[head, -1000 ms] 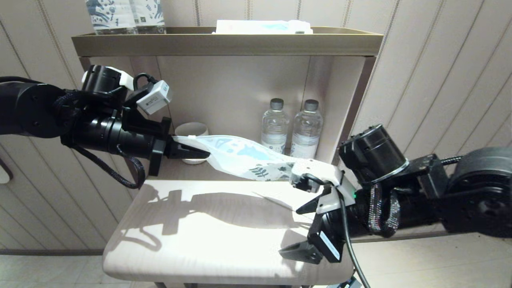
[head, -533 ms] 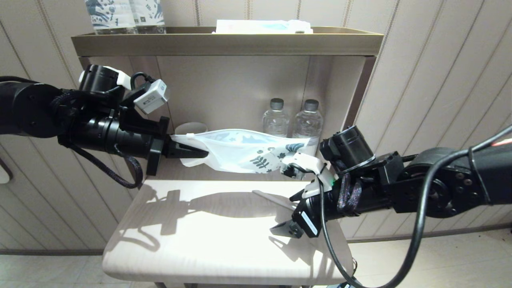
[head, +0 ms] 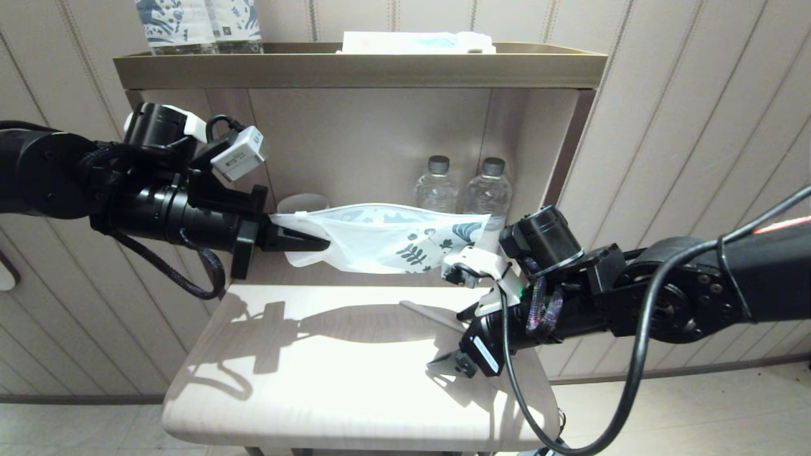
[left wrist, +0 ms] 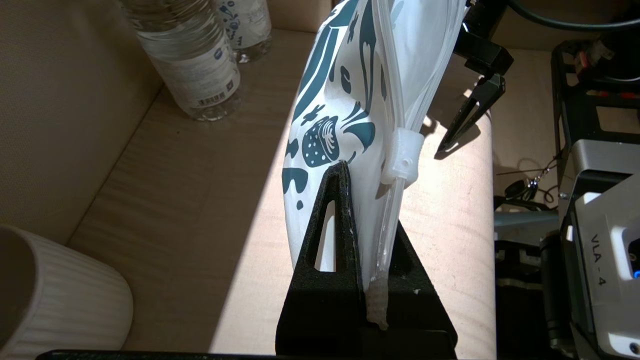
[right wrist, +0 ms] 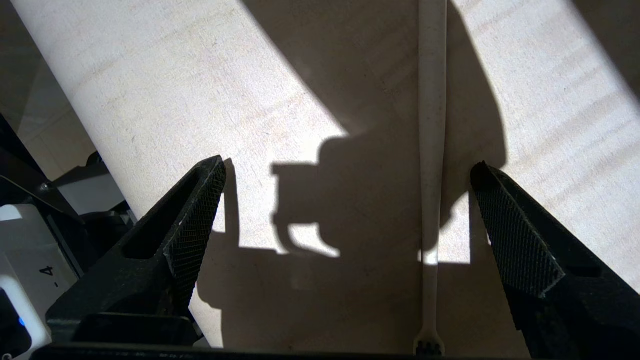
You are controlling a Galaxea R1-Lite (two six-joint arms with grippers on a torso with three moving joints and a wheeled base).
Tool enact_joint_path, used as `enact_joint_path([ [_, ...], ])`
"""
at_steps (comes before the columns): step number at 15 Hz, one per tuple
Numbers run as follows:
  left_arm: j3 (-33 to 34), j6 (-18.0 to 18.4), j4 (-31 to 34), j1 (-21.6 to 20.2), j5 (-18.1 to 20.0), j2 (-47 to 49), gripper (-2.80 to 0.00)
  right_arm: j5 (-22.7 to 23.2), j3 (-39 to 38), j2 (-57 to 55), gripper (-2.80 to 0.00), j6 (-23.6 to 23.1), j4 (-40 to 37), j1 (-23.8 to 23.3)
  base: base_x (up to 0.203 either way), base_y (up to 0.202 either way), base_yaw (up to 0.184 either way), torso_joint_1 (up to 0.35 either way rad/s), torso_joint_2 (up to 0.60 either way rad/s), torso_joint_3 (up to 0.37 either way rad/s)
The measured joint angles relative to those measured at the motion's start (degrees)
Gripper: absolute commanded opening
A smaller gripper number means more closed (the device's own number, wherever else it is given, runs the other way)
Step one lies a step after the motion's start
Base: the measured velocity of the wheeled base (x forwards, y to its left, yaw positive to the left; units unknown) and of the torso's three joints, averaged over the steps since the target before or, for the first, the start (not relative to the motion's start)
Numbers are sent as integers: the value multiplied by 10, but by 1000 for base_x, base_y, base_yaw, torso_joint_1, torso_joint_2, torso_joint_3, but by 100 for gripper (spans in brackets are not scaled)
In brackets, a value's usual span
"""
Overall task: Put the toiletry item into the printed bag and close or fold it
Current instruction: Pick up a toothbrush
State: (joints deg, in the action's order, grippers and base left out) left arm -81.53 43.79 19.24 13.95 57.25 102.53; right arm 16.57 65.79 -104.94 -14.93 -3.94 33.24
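A: Head view first: where is the bag (head: 386,244)?
B: Up in the air over the back of the table (head: 317,373), lying roughly level. The left gripper (head: 303,240) has its fingers pinched tight on the bag's left end, near the white slider; the leaf print is toward the right end.
A: Does the left wrist view agree?
B: Yes, the 2 black fingers are squeezed on the bag's edge, with the slider just past them.
A: And the toothbrush (head: 431,315)?
B: Flat on the table, below the bag's right end, partly in shadow. Nothing touches it.
A: The right gripper (head: 459,342)?
B: Low over the table's right side, fingers spread wide and holding nothing. In the right wrist view the toothbrush (right wrist: 431,150) lies between the 2 fingers, nearer one of them, running lengthwise away from the camera.
A: Anything else around?
B: 2 bottles (head: 462,190) stand in the niche behind the bag, and a white cup (head: 298,204) sits behind the left gripper.
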Motion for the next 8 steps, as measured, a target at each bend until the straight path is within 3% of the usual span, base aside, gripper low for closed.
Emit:
enact_joint_path([
  [4, 2, 1, 0, 0, 1, -2, -280, -1, -1, 0, 0, -1, 0, 0, 0, 0, 0, 0, 0, 0],
  [5, 2, 1, 0, 0, 1, -4, -280, -1, -1, -1, -280, -1, 0, 0, 0, 0, 0, 0, 0, 0],
  [7, 2, 1, 1, 0, 1, -5, -280, -1, 3, -1, -280, 0, -4, 0, 0, 0, 0, 0, 0, 0],
  [8, 2, 1, 2, 0, 1, -6, -280, -1, 6, -1, 0, 1, -7, 0, 0, 0, 0, 0, 0, 0],
])
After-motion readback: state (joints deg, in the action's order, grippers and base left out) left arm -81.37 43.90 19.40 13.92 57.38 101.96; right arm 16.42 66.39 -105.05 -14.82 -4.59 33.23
